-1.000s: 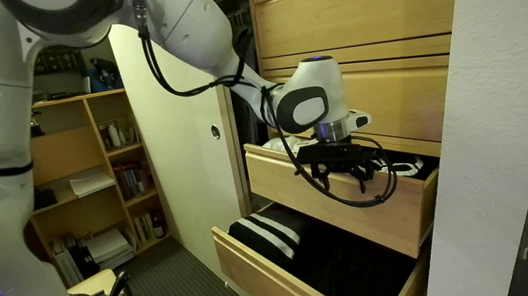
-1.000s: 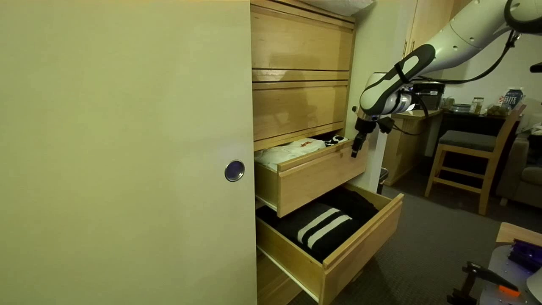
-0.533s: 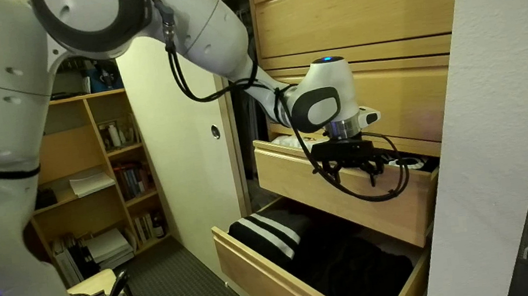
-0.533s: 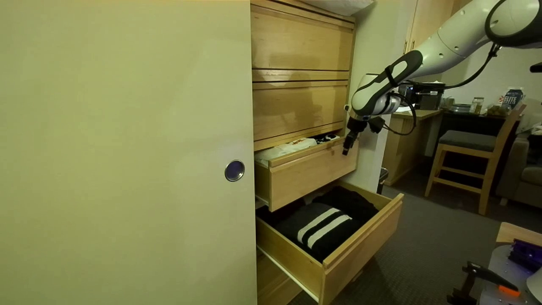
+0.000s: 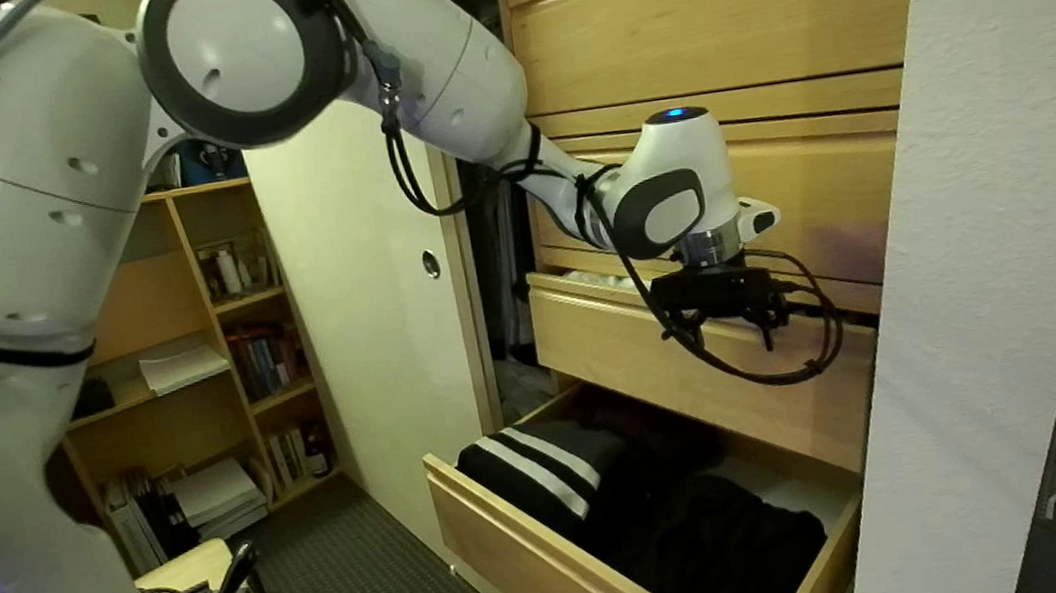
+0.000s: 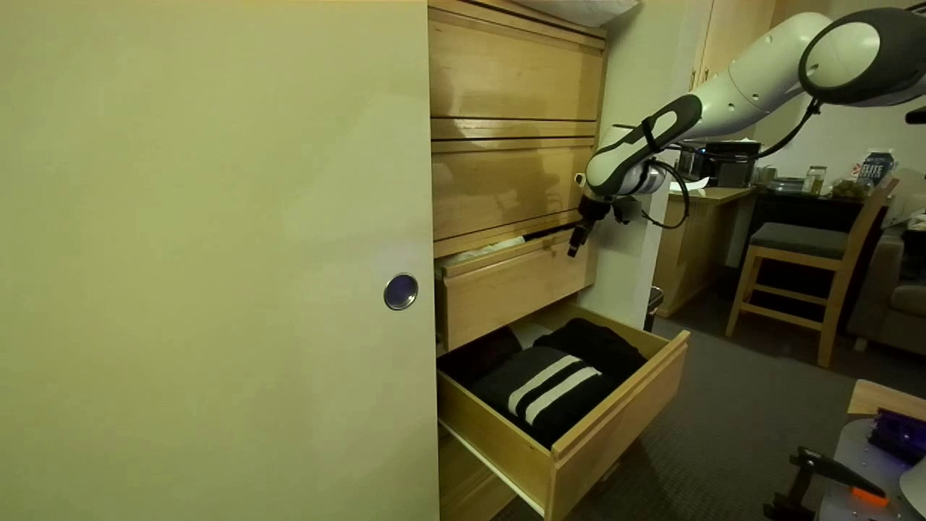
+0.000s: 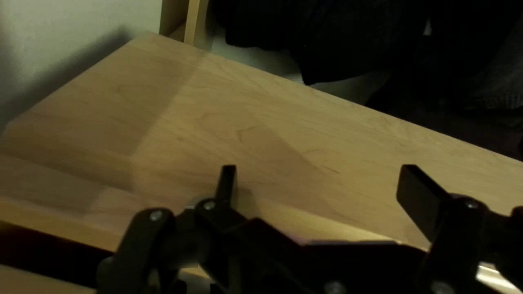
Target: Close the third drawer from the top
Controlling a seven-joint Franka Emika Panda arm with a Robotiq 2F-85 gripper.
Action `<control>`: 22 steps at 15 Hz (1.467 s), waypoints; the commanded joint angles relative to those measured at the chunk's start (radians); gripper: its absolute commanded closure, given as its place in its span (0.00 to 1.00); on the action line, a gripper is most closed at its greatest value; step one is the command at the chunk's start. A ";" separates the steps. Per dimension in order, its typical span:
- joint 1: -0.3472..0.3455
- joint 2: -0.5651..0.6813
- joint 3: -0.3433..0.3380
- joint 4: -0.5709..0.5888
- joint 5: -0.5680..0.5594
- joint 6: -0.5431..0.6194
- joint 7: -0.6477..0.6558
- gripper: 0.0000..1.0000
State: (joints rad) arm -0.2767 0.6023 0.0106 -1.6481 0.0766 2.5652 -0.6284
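Third drawer: in an exterior view, it is jutting partway out right of center, beneath two closed drawers that are filling the upper right.
Gripper: it is hanging before that drawer, right of center; contact with the wood is not showing clearly.
Fourth drawer: it is jutting farther out at bottom center, with striped cloth lying inside.
Robot arm: in an exterior view, it is slanting down from the upper right, the gripper showing against the third drawer's right end, right of center.
White material: it is showing over the third drawer's rim near the center.
Door panel: it is covering the left of the frame.
Fingers: in the wrist view, they are standing wide apart and unclenched across the lower half, the gap between them showing the third drawer's wooden front, which is stretching across the middle.
Dark clothes: they are lying at the upper right.
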 commanded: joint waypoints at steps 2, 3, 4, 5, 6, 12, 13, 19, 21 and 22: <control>-0.030 0.054 0.036 0.095 0.001 0.024 -0.021 0.00; -0.035 0.058 0.041 0.108 0.005 0.018 -0.024 0.00; -0.044 0.055 0.049 0.109 0.011 0.004 -0.029 0.00; -0.048 0.052 0.053 0.104 0.009 0.014 -0.036 0.00; -0.055 0.046 0.059 0.090 0.010 0.018 -0.045 0.00; -0.141 -0.082 0.100 -0.146 0.067 -0.051 -0.102 0.00; -0.151 -0.110 0.097 -0.199 0.077 -0.056 -0.116 0.00; -0.155 -0.306 0.024 -0.508 0.098 -0.023 -0.135 0.00; -0.143 -0.381 -0.007 -0.615 0.103 0.030 -0.123 0.00; -0.133 -0.417 -0.025 -0.666 0.098 0.060 -0.110 0.00</control>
State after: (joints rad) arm -0.4288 0.3325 0.0254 -2.1216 0.1506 2.5431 -0.7215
